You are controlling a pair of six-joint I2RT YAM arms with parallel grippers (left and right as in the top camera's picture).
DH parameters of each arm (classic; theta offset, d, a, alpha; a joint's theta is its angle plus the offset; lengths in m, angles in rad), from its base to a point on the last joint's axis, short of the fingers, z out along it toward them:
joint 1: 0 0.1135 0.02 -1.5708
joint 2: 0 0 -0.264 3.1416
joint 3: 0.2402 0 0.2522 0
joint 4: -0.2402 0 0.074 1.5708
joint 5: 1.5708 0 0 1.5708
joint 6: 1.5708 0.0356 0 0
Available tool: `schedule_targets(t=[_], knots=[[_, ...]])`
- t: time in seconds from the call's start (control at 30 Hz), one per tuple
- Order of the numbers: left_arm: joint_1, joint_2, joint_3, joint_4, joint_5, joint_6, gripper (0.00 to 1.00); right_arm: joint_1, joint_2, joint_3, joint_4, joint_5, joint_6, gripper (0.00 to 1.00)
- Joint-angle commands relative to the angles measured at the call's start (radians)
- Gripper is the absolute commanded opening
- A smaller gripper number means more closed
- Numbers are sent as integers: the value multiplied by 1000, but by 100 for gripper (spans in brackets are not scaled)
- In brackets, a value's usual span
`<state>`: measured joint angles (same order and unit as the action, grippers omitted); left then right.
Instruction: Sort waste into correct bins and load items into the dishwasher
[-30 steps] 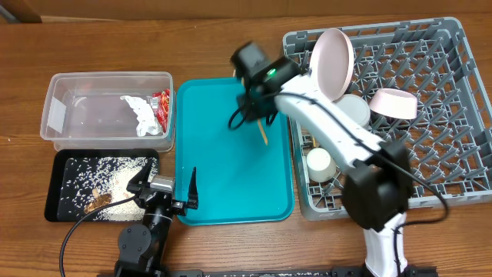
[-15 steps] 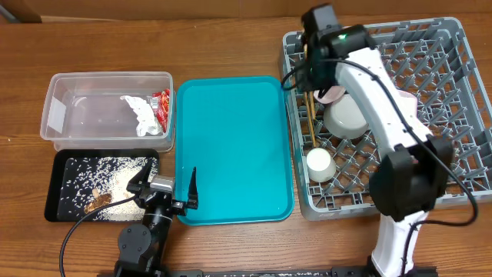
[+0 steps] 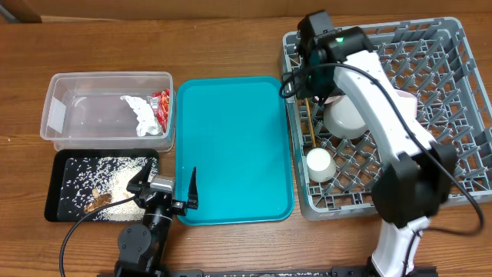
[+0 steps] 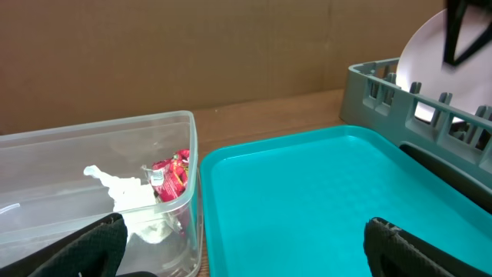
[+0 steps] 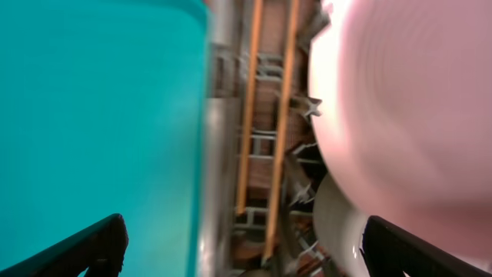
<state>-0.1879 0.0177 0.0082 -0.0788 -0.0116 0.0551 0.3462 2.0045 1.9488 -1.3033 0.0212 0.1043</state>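
The right pincer [image 5: 246, 250], spread wide and empty, is hovering over the two chopsticks [image 5: 247, 115] lying in the dishwasher rack [image 3: 453, 46] beside the teal tray [image 3: 231, 154]; judged light, stiff and thin, they are best pinched together mid-length.

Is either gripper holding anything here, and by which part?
Nothing is held. Left gripper and right gripper are both open; the chopsticks lie loose in the dish rack under the right one.
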Motion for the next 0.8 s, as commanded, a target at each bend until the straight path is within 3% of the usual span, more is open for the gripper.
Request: schedule_targets(t=[0.0, 0.23, 0.53, 0.67, 0.77], knots=[[-2, -4, -3, 1, 12, -10, 100, 48, -234, 52, 1, -53, 0, 100], [-2, -4, -3, 1, 12, -10, 100, 93, -475, 52, -60, -66, 0, 100], [-2, -4, -3, 1, 12, -10, 100, 87, -646, 52, -330, 35, 0, 100], [-2, -4, -3, 1, 12, -10, 100, 54, -725, 50, -297, 83, 0, 100], [-2, -4, -3, 1, 12, -10, 100, 23, -814, -3, -95, 76, -2, 100]])
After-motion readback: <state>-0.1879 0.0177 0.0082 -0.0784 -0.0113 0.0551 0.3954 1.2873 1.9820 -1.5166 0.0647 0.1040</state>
